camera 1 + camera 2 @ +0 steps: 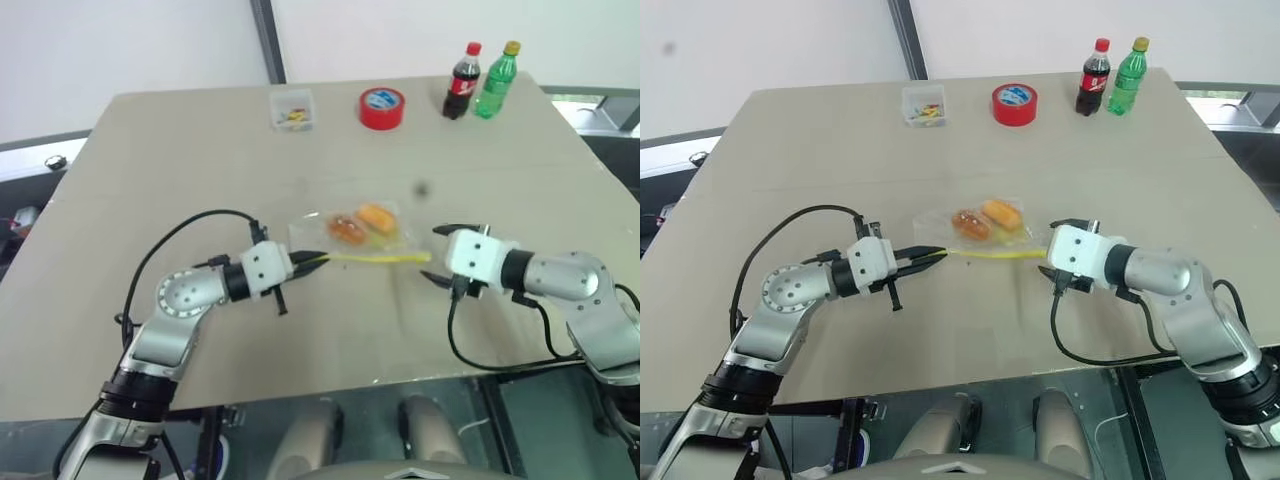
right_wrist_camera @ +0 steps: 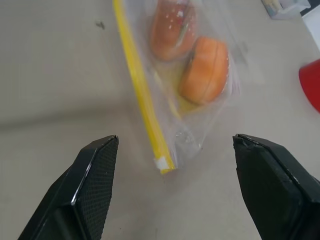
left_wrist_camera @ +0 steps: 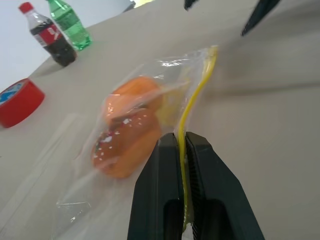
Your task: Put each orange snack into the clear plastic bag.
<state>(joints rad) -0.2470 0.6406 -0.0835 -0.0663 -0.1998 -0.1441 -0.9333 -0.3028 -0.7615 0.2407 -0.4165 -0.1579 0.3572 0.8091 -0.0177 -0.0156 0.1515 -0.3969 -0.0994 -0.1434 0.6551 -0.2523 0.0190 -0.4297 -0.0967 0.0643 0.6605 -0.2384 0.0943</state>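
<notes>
The clear plastic bag [image 1: 312, 229] is held up by its strip over the middle of the table. Both orange snacks are inside it, side by side: one [image 1: 347, 230] with pale speckles, the other [image 1: 377, 217] plain orange. The bag's yellow closure strip [image 1: 378, 258] runs along its near edge. My left gripper [image 1: 318, 259] is shut on the left end of that strip, and the left wrist view shows the strip pinched between its fingers [image 3: 165, 165]. My right gripper [image 1: 432, 253] stands open just past the strip's right end, not touching it. In the right wrist view the strip's end [image 2: 162, 162] lies between the spread fingers.
At the table's far edge stand a small clear box [image 1: 293, 109], a red tape roll [image 1: 382, 107], a cola bottle [image 1: 462, 82] and a green bottle [image 1: 497, 80]. The table's front edge runs close below both arms.
</notes>
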